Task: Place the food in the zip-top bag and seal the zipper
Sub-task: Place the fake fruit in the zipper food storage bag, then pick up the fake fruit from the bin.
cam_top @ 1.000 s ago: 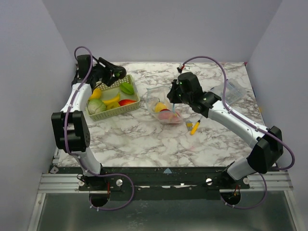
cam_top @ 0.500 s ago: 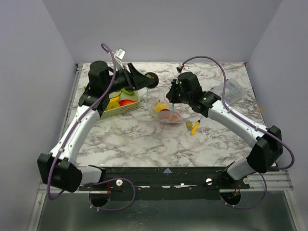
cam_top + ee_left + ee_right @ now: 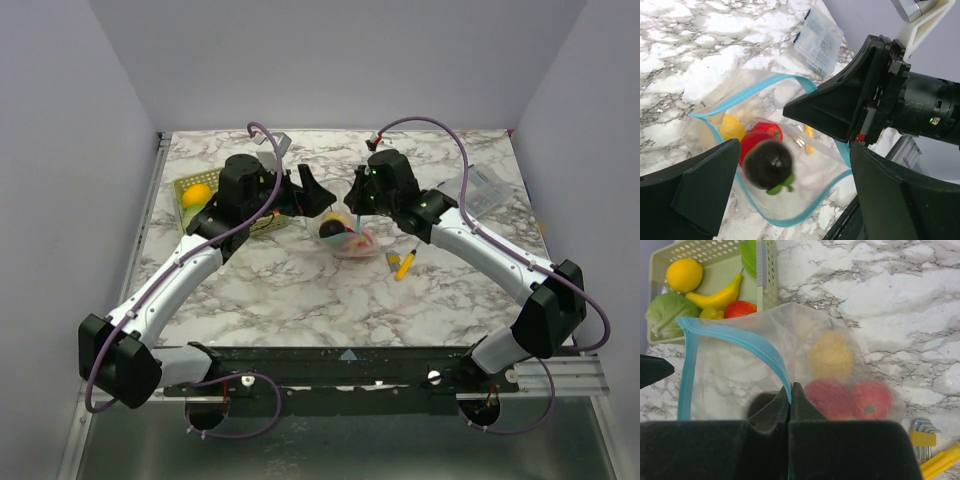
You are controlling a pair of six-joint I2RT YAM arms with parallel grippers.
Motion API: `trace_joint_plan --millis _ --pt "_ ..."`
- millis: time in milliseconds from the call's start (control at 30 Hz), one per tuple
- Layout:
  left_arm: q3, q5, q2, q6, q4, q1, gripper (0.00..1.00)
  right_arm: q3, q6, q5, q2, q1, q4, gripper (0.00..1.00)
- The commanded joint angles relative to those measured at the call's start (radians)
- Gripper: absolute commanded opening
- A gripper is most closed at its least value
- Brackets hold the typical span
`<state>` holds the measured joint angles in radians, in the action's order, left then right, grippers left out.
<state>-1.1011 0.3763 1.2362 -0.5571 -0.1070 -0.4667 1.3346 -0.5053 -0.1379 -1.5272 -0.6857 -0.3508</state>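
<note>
The clear zip-top bag (image 3: 348, 238) stands open mid-table, its light-blue zipper (image 3: 751, 89) ringing the mouth. My right gripper (image 3: 791, 386) is shut on the zipper strip (image 3: 740, 339) and holds that rim up. My left gripper (image 3: 795, 146) hovers open just above the mouth with nothing between its fingers. Below it a dark round fruit with a green leaf (image 3: 767, 165) is blurred inside the mouth. A yellow pear (image 3: 832, 355), a red apple (image 3: 827, 397) and a tomato (image 3: 870, 399) lie in the bag. More food sits in the green basket (image 3: 767, 275): an orange (image 3: 684, 275), a banana (image 3: 717, 297), a cabbage (image 3: 667, 315).
The left arm covers part of the green basket (image 3: 190, 205) at the back left. A yellow stick with a black tip (image 3: 403, 264) and small metal keys (image 3: 921, 431) lie right of the bag. A clear plastic box (image 3: 480, 190) sits at the back right.
My left arm swung from the basket across to the bag's mouth, and its jaws opened. The dark fruit it carried has left the jaws and is in the bag's mouth. The right gripper kept still.
</note>
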Motion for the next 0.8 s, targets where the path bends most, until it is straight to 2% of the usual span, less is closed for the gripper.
trace_joint_plan --millis 0,267,367,467,533,700,767 --pt "-0.011 -0.063 -0.026 0.038 0.016 -0.019 0.96 0.02 -0.001 0.009 0.003 0.004 0.004 0.01" --pt "-0.059 -0.281 -0.047 0.091 -0.093 -0.016 0.98 0.017 0.001 0.011 0.004 0.003 0.004 0.0" --pt "-0.066 -0.433 -0.047 0.071 -0.14 0.0 0.99 0.015 0.006 0.008 0.006 0.003 0.005 0.01" --pt "-0.063 -0.486 -0.047 0.012 -0.177 0.052 0.99 0.011 0.011 0.008 0.006 0.004 0.006 0.0" --pt "-0.049 -0.46 -0.044 -0.054 -0.184 0.111 0.99 0.009 0.011 0.006 0.009 0.003 0.006 0.0" --pt "0.002 -0.205 0.035 -0.286 -0.123 0.323 0.99 0.004 0.016 0.006 0.006 0.003 0.016 0.0" --pt "0.003 -0.152 0.099 -0.334 -0.092 0.371 0.99 0.006 0.018 0.01 0.004 0.003 0.016 0.0"
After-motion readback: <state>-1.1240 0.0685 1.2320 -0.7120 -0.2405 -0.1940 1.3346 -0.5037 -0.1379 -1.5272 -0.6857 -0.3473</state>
